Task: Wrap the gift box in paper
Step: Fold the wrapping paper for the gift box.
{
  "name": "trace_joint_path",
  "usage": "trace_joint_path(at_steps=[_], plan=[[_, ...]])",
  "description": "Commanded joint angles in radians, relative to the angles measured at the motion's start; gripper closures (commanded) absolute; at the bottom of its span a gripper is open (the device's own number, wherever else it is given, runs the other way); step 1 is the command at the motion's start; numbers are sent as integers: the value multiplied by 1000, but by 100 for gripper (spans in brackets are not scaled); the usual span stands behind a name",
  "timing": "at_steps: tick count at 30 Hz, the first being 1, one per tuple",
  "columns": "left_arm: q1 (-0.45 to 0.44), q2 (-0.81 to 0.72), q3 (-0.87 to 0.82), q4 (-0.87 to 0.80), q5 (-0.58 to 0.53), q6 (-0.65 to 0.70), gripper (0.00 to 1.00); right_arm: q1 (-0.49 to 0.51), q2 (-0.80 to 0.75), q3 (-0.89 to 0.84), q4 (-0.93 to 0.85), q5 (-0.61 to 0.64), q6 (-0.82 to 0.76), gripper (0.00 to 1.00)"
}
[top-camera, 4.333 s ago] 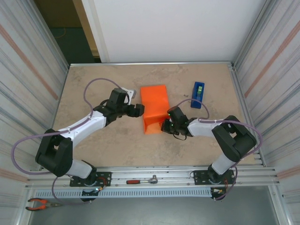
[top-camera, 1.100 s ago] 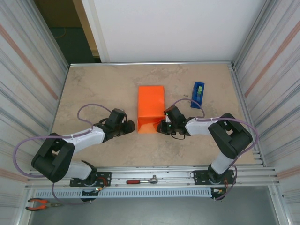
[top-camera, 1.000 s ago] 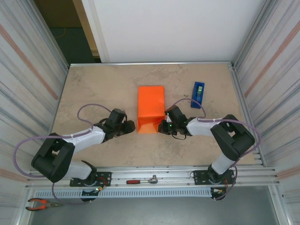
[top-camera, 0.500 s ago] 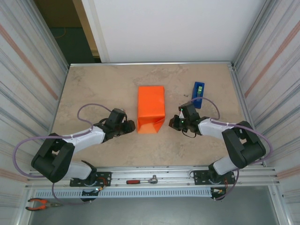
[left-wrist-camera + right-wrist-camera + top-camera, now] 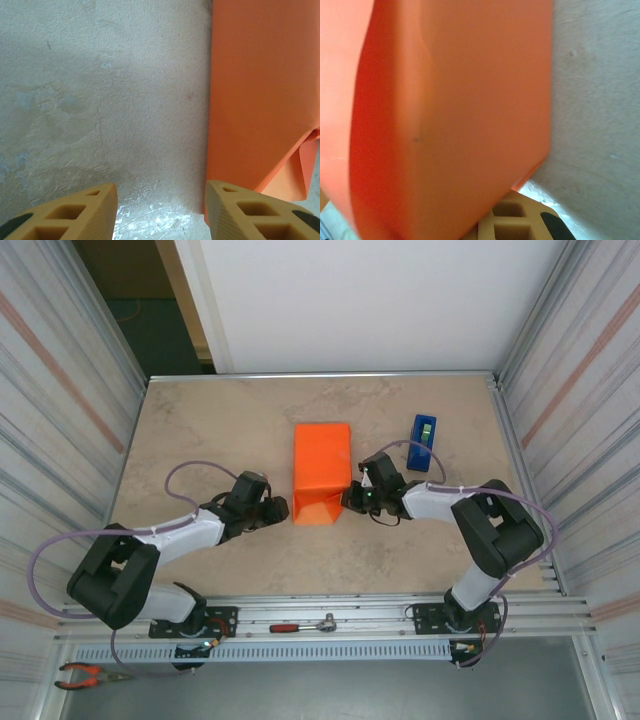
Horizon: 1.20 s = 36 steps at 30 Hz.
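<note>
The orange paper lies folded over into a long parcel at the table's middle, with a loose open flap at its near end. The gift box is hidden inside it. My left gripper rests low at the parcel's near left corner. It is open, its tan fingers spread over bare table, with the paper's edge just past the right one. My right gripper is shut and presses against the parcel's near right side. In the right wrist view the paper covers most of that gripper.
A blue tape dispenser stands upright to the right of the parcel, behind my right arm. A ratchet wrench lies on the front rail and pliers at the bottom left. Metal walls close in both sides.
Half a second ago my right gripper had pulled away to the right of the parcel; it is back against the near right side. The left arm has held still for the last second.
</note>
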Motion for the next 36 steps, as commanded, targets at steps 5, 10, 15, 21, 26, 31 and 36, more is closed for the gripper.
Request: trace_joint_path(at_steps=[5,10,15,21,26,31,36], plan=[[-1,18,-1,14,-4,19,50,26,78,0,77,-6,72,100],[-2,16,-1,15,-2,18,50,28,98,-16,90,-2,82,100],[7,3,18,-31,-26,15,50,28,84,-34,56,18,74,100],[71,45,44,-58,35,31,61,28,82,-55,42,32,72,100],[76,95,80,-33,106,91,76,28,87,-60,36,32,68,100],[54,28,38,2,52,78,70,29,87,-60,30,30,67,100],[30,-98,-35,56,26,56,52,31,92,-61,29,28,64,100]])
